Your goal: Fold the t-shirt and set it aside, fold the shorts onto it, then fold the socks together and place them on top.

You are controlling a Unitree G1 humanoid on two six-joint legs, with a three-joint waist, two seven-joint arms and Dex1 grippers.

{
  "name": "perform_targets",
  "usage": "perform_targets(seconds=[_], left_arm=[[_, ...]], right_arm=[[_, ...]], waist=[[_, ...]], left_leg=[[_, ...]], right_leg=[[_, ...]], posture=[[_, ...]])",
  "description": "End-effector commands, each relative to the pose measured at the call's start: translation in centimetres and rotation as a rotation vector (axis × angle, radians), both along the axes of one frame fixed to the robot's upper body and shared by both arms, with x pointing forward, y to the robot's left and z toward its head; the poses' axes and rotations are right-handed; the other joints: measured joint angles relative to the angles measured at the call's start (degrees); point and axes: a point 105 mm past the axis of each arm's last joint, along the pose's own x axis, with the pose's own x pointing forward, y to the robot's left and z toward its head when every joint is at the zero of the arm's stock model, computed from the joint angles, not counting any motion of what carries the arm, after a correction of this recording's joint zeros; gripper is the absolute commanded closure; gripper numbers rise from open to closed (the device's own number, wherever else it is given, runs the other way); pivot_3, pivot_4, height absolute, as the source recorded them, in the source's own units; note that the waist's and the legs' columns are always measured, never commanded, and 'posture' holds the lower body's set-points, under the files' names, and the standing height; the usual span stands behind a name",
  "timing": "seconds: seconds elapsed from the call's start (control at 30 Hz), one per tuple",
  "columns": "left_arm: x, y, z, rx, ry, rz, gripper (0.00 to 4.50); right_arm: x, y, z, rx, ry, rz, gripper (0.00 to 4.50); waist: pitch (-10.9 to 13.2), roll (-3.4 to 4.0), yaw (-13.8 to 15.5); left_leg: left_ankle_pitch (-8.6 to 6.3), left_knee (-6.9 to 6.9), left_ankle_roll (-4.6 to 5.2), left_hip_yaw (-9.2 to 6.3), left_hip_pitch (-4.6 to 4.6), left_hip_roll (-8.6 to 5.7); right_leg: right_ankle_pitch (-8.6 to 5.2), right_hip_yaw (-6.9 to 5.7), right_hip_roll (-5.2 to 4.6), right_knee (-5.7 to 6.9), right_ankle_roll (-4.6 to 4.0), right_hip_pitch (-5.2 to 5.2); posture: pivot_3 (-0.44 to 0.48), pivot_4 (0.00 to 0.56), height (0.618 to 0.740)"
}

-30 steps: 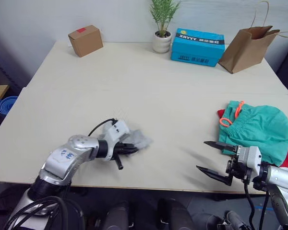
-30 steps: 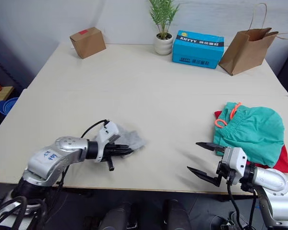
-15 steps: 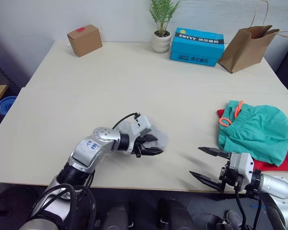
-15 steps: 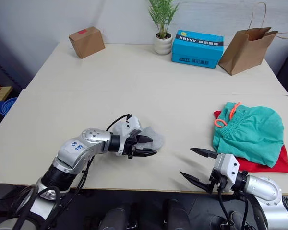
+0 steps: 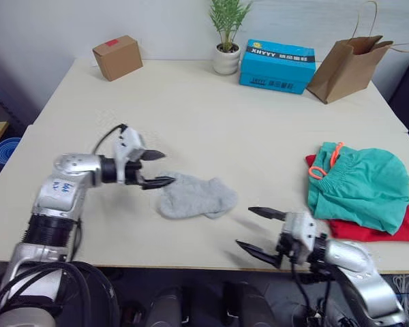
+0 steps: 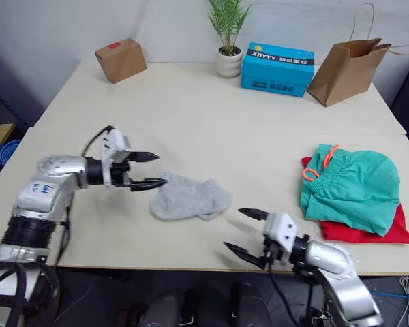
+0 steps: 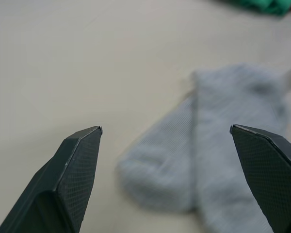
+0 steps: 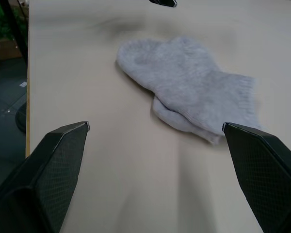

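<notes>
Socks (image 5: pixel 194 197) lying flat on the pale counter (image 5: pixel 211 109), near the front edge, one grey ankle sock laid over the other with edges not quite matched, so a lower layer peeks out along one side. Soft, light knit by the look of it: likely to drape and sag when lifted, to slide easily on the smooth top, and to come apart into two pieces if only the upper layer gets pinched. Best taken, as a judgement, through both layers at once, near the middle of the stack or at the ribbed cuff end, where the knit looks thickest and gives the most to bite on. Left hand (image 5: pixel 153 169) just beside the heel-side end of the pair, fingers spread apart, holding nothing, aimed at the fabric. Right hand (image 5: pixel 260 229) near the front edge on the other side, also spread wide and empty, pointing toward the pair with bare counter between. Shorts (image 5: pixel 358 184), teal-green with an orange drawstring, folded on top of the red t-shirt (image 5: pixel 368 230) at the right edge, well apart from the pair. Stack looks soft and uneven, so anything small set on it may want a central spot to stay put.
</notes>
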Motion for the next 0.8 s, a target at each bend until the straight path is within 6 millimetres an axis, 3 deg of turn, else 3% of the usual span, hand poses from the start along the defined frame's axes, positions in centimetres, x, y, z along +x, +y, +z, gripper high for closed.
perform_targets(seconds=[0.03, 0.1, 0.23, 0.37, 0.53, 0.63, 0.73, 0.8], left_arm=[[1.2, 0.8, 0.0, 0.020, -0.069, 0.025, 0.06], [1.8, 0.7, -0.4, -0.007, -0.076, 0.040, 0.06], [2.2, 0.1, -0.9, -0.038, -0.068, 0.023, 0.00], [3.3, 0.4, -1.4, 0.015, -0.067, 0.071, 0.00], [4.8, 0.7, -0.3, -0.068, -0.072, 0.156, 0.00], [4.7, 0.5, -1.3, -0.024, -0.048, 0.133, 0.61], [5.1, 0.1, -1.6, -0.021, -0.034, 0.148, 1.56], [5.4, 0.1, -1.7, -0.007, -0.035, 0.161, 2.18]], right_arm=[[0.7, 1.0, -0.2, 0.001, 0.010, -0.023, 0.00], [1.0, 1.8, -0.7, -0.021, 0.021, -0.020, 0.00], [0.9, 2.6, -0.7, -0.019, 0.038, -0.012, 0.88], [0.0, 3.0, -0.7, -0.013, 0.071, 0.039, 0.88], [-0.3, 3.4, -0.6, -0.012, 0.073, 0.068, 0.88], [-0.3, 3.5, -0.9, -0.029, 0.082, 0.077, 0.90], [-0.1, 3.8, -1.1, -0.038, 0.099, 0.084, 0.90], [0.1, 3.9, -1.3, -0.048, 0.101, 0.089, 1.26]], waist=[[0.0, -0.05, 0.4], [0.0, -0.06, 0.6], [0.0, -0.08, 0.2], [0.0, -0.11, 0.1], [0.0, -0.17, 0.0], [0.0, -0.18, -0.3], [0.1, -0.23, -0.6], [0.1, -0.30, -0.9]], left_leg=[[-0.01, 0.07, 0.02, -0.01, -0.09, 0.00], [-0.07, 0.24, 0.12, -0.02, -0.28, -0.01], [-0.23, 0.65, 0.30, -0.04, -0.50, 0.00], [-0.27, 0.74, 0.36, -0.04, -0.51, 0.00], [-0.26, 0.75, 0.35, -0.04, -0.50, 0.02], [-0.26, 0.76, 0.36, -0.03, -0.50, 0.01], [-0.26, 0.77, 0.36, -0.02, -0.50, 0.01], [-0.25, 0.81, 0.36, -0.02, -0.50, 0.01]], right_leg=[[0.00, -0.03, 0.00, -0.01, 0.00, -0.03], [0.01, -0.06, -0.02, -0.01, 0.01, -0.10], [0.06, -0.09, -0.02, 0.01, 0.12, -0.12], [0.10, -0.08, -0.02, 0.08, 0.18, -0.11], [0.10, -0.11, -0.01, 0.17, 0.19, -0.12], [0.10, -0.11, -0.01, 0.20, 0.19, -0.12], [0.10, -0.13, 0.01, 0.22, 0.19, -0.12], [0.10, -0.13, 0.01, 0.22, 0.19, -0.12]], posture=[[0.000, 0.150, 0.740], [0.000, 0.150, 0.740], [0.000, 0.150, 0.740], [0.000, 0.150, 0.740], [0.000, 0.150, 0.740], [0.000, 0.150, 0.740], [0.000, 0.150, 0.740], [0.000, 0.150, 0.740]])
